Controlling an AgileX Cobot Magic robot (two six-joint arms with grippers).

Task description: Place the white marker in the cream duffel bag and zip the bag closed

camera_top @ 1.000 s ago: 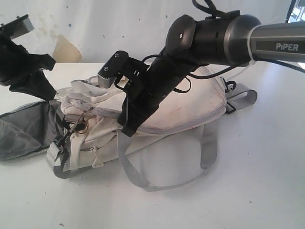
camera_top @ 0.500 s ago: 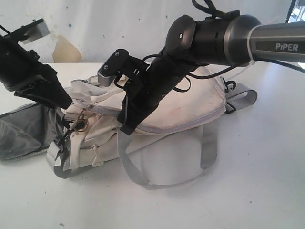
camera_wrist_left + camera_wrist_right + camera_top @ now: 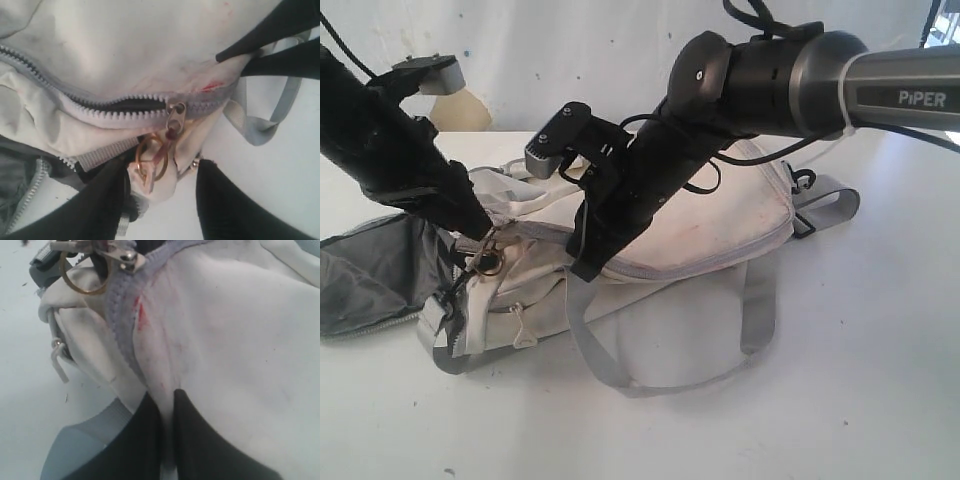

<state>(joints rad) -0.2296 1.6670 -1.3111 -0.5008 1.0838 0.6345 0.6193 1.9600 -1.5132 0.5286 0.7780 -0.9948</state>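
Robot test bench, lab-like; plain white tabletop [image 3: 880, 380]; scuffed, stained white wall [image 3: 570, 60]; PiPER-marked arm [image 3: 840, 90].

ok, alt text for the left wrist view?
Cream bag up close, its grey zipper open on one side of the slider, shut on the other. A brass ring on the slider's pull lies between the open jaws of the left gripper, over a white table.

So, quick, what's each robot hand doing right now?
Left gripper: open, jaws either side of the zipper ring.
Right gripper: shut, pinching the cream duffel bag.
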